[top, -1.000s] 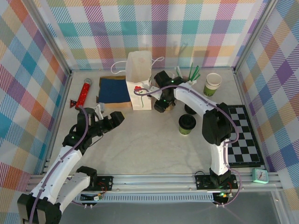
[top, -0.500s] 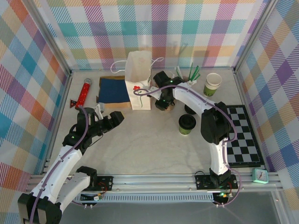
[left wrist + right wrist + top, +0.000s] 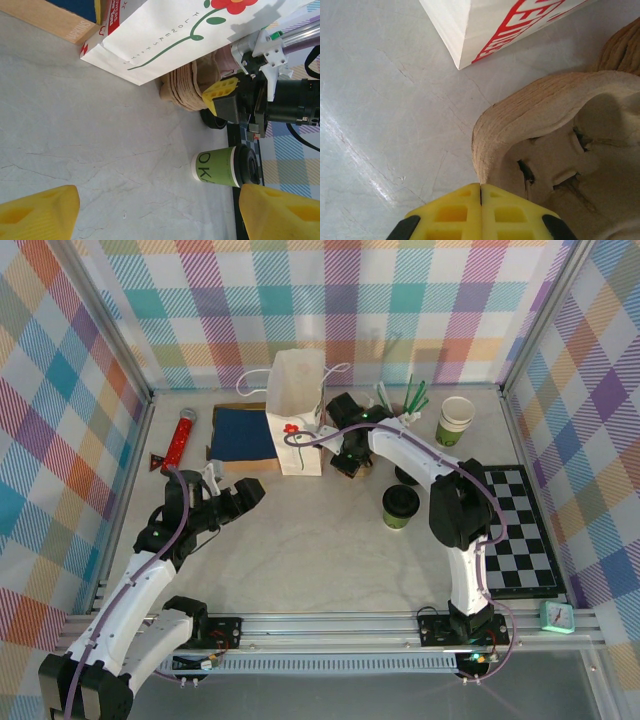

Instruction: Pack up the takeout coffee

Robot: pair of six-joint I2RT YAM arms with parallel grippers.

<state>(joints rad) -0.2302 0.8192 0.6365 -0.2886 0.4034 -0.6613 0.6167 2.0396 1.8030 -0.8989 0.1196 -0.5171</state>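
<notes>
Standing upright in the top view, the takeout coffee (image 3: 400,507) sits right of the right gripper (image 3: 345,462) and nearer the bases, well apart from the left gripper (image 3: 248,495). Left wrist: coffee ahead on the right, left gripper's jaws spread wide, holding nothing. Right wrist: right gripper's fingers pressed together, tips at the pulp carrier (image 3: 545,110) rim, paper bag (image 3: 495,25) just beyond.

A robotics lab test cell is shown. A pale grey table (image 3: 300,550) is enclosed on three sides by pastel plaid fabric walls (image 3: 330,300). An aluminium rail (image 3: 330,624) is fitted along its near edge, where a left arm (image 3: 130,590) and a right arm (image 3: 462,540) are bolted. Unrelated props are laid out: a takeout coffee (image 3: 400,506), a white paper bag (image 3: 298,415), a checkerboard mat (image 3: 525,535).
</notes>
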